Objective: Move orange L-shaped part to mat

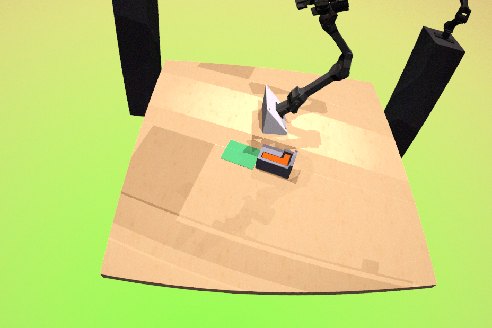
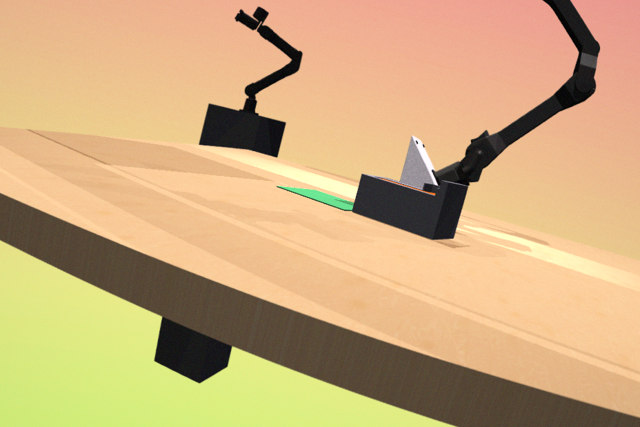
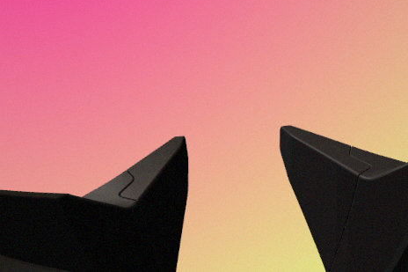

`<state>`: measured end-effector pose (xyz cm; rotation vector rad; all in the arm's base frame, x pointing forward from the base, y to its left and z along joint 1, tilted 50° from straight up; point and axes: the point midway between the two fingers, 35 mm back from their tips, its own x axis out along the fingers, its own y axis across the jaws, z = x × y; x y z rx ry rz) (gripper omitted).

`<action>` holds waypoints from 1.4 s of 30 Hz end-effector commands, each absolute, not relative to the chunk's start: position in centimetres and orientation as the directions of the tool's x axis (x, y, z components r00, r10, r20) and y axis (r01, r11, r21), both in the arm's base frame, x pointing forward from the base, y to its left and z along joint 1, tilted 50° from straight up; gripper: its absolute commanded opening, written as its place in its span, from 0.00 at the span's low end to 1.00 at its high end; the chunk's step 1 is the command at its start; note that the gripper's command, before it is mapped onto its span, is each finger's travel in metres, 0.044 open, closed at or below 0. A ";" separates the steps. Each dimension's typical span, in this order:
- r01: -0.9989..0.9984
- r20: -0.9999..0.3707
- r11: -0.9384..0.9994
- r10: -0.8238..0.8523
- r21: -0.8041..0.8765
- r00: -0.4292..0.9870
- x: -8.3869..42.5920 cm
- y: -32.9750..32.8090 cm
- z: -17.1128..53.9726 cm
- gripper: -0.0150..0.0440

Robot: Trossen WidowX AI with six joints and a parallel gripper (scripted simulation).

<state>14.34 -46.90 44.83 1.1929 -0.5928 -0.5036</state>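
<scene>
The orange L-shaped part (image 1: 274, 158) lies level in the pocket of the grey tray (image 1: 271, 170) (image 2: 398, 206), its L-shaped end at the right in the top view. Only a thin orange strip (image 2: 431, 193) of it shows in the exterior view. The green mat (image 1: 237, 156) (image 2: 316, 196) lies flat beside the tray's left end, with nothing on it. My gripper (image 3: 233, 143) is open and empty, with only sky between its fingers in the wrist view. It is held high, far above and behind the tray in the top view; in the exterior view its top is cut off.
The arm's pale wedge-shaped base (image 1: 273, 126) (image 2: 416, 170) stands just behind the tray. The arm rises from it to the right. Dark pedestals (image 1: 137, 46) (image 1: 423, 86) with other small arms stand beyond the left and right table edges. Broad shadows cross the wooden table (image 1: 317, 229) (image 2: 310, 267).
</scene>
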 end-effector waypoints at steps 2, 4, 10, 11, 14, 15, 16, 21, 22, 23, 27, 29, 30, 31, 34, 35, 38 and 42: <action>0.188 -0.037 0.208 -0.571 0.960 0.820 20.5 -46.5 38.1 0.56; 0.240 -0.107 0.191 -0.528 0.952 0.843 22.6 -45.8 35.8 0.56; 0.376 -0.298 0.178 -0.350 0.909 0.888 28.5 -41.9 29.3 0.56; 0.399 -0.331 0.183 -0.317 0.898 0.889 29.4 -41.1 28.3 0.56; 0.464 -0.424 0.213 -0.209 0.860 0.881 31.9 -38.3 25.2 0.56; 0.483 -0.454 0.225 -0.171 0.846 0.874 32.6 -37.2 24.1 0.56; 0.500 -0.483 0.239 -0.130 0.832 0.866 33.3 -36.2 23.1 0.56; 0.556 -0.611 0.331 0.086 0.763 0.787 35.9 -29.9 18.5 0.56; 0.556 -0.629 0.356 0.131 0.751 0.766 36.2 -28.5 17.7 0.56; 0.558 -0.650 0.379 0.176 0.738 0.740 36.5 -27.1 16.8 0.56; 0.547 -0.719 0.476 0.351 0.689 0.600 36.9 -21.2 13.8 0.56; 0.526 -0.743 0.526 0.434 0.668 0.510 36.6 -18.0 12.6 0.56; 0.507 -0.748 0.550 0.477 0.664 0.462 36.4 -16.4 12.1 0.56; 0.485 -0.750 0.572 0.519 0.661 0.411 36.2 -14.8 11.6 0.56; 0.410 -0.739 0.623 0.626 0.666 0.249 35.0 -10.3 10.7 0.56; 0.383 -0.729 0.634 0.657 0.672 0.192 34.5 -8.8 10.5 0.56; 0.300 -0.685 0.649 0.729 0.699 0.019 32.7 -4.8 10.3 0.56; 0.260 -0.653 0.646 0.754 0.718 -0.069 31.7 -2.9 10.4 0.56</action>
